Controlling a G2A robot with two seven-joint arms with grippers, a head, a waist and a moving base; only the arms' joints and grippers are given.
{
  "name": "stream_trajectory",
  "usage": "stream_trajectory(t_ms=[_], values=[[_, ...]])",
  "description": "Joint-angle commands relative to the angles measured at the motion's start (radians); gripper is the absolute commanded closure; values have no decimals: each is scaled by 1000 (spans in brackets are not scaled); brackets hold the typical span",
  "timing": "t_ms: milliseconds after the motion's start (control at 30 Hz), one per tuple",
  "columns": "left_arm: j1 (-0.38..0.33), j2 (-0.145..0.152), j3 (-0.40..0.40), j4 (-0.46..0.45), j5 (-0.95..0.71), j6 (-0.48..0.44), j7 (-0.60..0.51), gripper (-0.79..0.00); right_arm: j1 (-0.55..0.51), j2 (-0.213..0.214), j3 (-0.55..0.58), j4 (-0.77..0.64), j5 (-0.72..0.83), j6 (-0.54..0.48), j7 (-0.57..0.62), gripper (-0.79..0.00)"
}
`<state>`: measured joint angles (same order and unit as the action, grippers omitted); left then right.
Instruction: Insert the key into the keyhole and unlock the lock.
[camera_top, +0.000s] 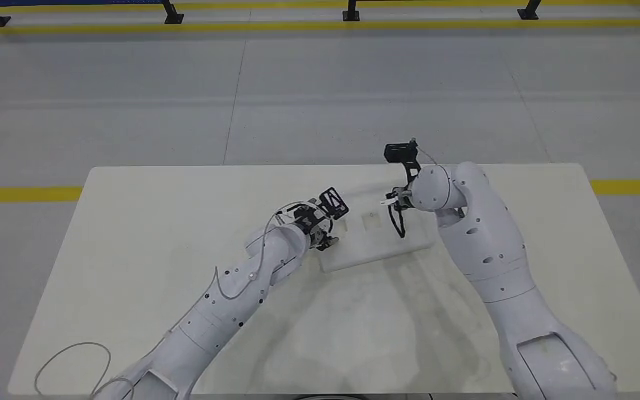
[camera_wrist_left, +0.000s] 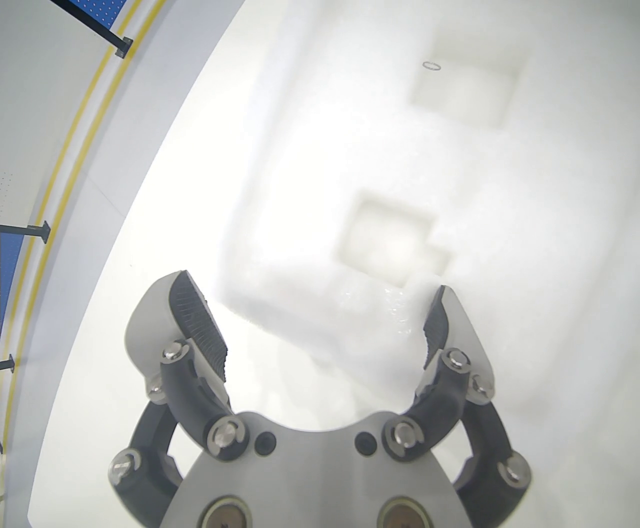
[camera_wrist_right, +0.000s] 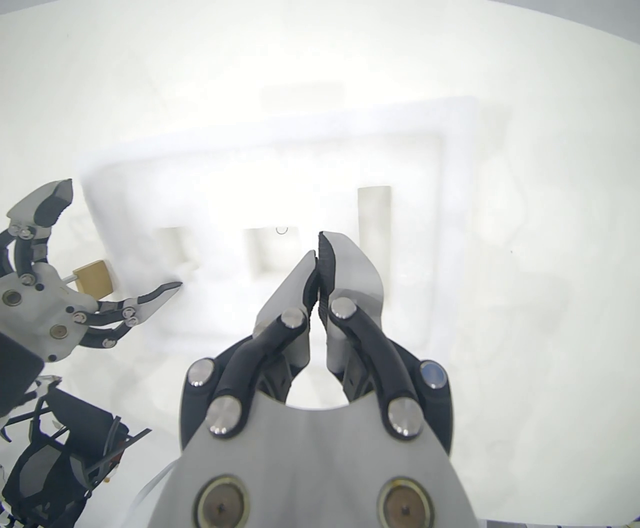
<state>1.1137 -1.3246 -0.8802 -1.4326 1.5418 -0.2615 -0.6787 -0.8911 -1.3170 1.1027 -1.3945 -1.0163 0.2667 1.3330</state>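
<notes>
A brass padlock (camera_wrist_right: 95, 277) lies beside the palm of my left gripper (camera_wrist_right: 114, 240), partly hidden by it. The left gripper (camera_wrist_left: 310, 287) is open with nothing between its fingers, hovering at a corner of a white foam block (camera_wrist_left: 310, 165). The block has square recesses; one holds a small metal ring (camera_wrist_left: 431, 65). My right gripper (camera_wrist_right: 318, 250) is shut above the block, close to the recess with the ring (camera_wrist_right: 281, 230). I cannot make out a key between its pads. From above, the left gripper (camera_top: 328, 215) and right gripper (camera_top: 392, 205) flank the foam block (camera_top: 365, 245).
The foam block sits mid-way on a white table (camera_top: 150, 230). A tall narrow slot (camera_wrist_right: 374, 220) is cut in the block beside my right gripper. Bare tabletop lies left and right of the block. Beyond the table's far edge is grey floor with yellow lines.
</notes>
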Motion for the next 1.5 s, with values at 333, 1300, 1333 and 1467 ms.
stream_trajectory(t_ms=[333, 1300, 1333, 1467], values=[[64, 16, -102, -124, -51, 29, 23, -785, -91, 15, 156, -94, 191, -3, -113, 0], [433, 80, -471, -553, -409, 20, -96, -785, -442, 54, 541, -57, 1190, -533, -244, 0], [440, 81, -475, -553, -420, 22, -93, -785, -442, 55, 538, -53, 1198, -541, -242, 0], [440, 81, -475, -553, -420, 22, -93, -785, -435, 60, 526, -34, 1211, -548, -229, 0]])
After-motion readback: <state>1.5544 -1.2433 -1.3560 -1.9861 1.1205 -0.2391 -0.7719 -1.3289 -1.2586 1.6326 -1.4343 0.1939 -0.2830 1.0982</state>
